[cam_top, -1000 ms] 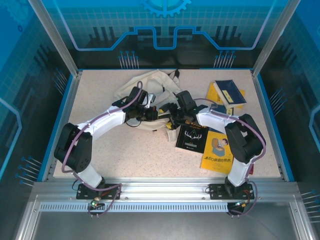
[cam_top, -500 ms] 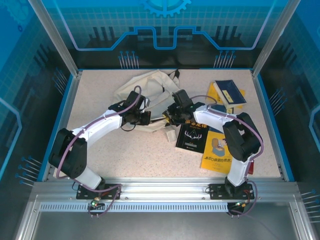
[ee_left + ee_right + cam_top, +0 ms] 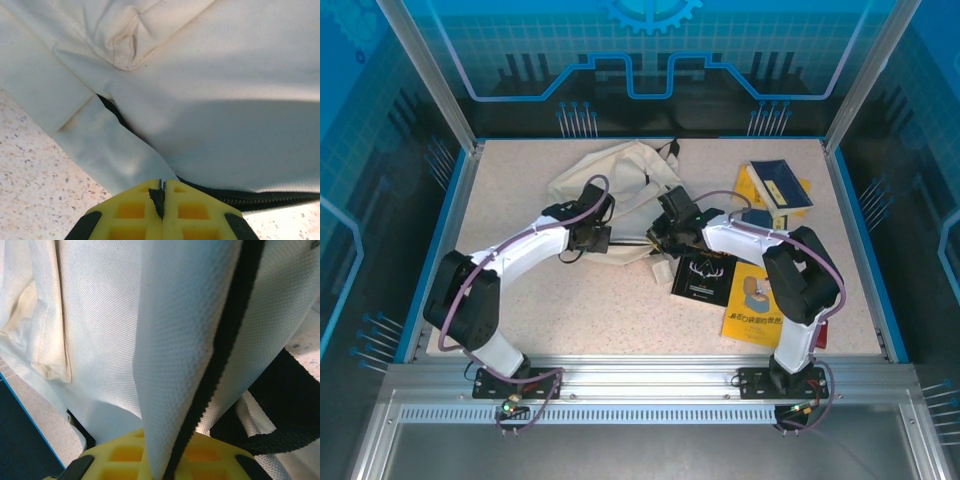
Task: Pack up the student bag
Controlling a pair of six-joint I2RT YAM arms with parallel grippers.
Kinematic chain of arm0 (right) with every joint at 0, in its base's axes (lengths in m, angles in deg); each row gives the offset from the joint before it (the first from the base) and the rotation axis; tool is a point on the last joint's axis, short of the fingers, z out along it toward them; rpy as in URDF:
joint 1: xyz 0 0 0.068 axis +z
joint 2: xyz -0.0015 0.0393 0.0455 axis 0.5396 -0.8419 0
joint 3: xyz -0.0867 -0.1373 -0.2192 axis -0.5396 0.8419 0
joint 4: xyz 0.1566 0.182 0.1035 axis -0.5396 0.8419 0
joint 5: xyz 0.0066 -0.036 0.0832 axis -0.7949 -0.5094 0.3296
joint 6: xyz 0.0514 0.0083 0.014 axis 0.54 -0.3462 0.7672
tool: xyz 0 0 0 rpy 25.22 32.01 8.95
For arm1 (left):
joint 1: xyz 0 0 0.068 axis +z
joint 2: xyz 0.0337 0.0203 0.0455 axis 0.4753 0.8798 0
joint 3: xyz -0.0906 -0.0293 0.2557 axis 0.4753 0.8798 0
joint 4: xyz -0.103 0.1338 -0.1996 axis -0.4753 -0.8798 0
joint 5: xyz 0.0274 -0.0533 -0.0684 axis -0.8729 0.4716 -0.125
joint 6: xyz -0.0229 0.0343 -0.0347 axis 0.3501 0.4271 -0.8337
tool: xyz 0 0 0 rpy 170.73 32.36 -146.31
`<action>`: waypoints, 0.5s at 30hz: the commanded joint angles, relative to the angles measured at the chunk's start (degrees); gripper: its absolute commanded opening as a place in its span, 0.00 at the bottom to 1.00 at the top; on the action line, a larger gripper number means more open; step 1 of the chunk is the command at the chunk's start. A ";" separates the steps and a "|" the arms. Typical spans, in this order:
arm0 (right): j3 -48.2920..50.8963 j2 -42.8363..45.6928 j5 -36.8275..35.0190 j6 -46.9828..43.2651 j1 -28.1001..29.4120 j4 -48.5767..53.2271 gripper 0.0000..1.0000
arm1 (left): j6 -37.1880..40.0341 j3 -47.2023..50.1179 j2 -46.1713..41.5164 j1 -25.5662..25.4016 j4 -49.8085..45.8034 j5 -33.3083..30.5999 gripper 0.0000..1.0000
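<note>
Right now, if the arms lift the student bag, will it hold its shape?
Probably not: the student bag lies crumpled and its cloth folds over the right gripper, so it looks floppy. It seems flat and unfilled, so likely light. The thin black zip edge pinched in the right gripper could slip.

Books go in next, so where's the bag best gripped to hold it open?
Probably the black zip edge, coming from the near side: the bag lies slumped flat, and that thin hem along its near edge fits between jaws.
</note>
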 commanded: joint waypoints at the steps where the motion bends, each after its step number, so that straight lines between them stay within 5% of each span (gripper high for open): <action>1: 0.53 1.56 -4.56 -2.33 -0.11 5.62 0.11 | 2.83 -3.88 2.81 0.24 -3.97 -7.18 0.00; 6: 0.61 2.47 -5.27 -4.51 -0.16 7.43 0.12 | 5.03 -7.53 5.99 0.54 -2.95 -5.60 0.00; 12: -2.64 3.07 1.47 -15.54 -0.86 5.64 0.49 | 6.46 -8.98 7.05 0.69 -1.03 12.29 0.00; 15: -2.89 5.17 3.08 -17.56 -1.12 7.57 0.55 | 6.10 -8.64 7.60 0.62 -0.43 15.21 0.00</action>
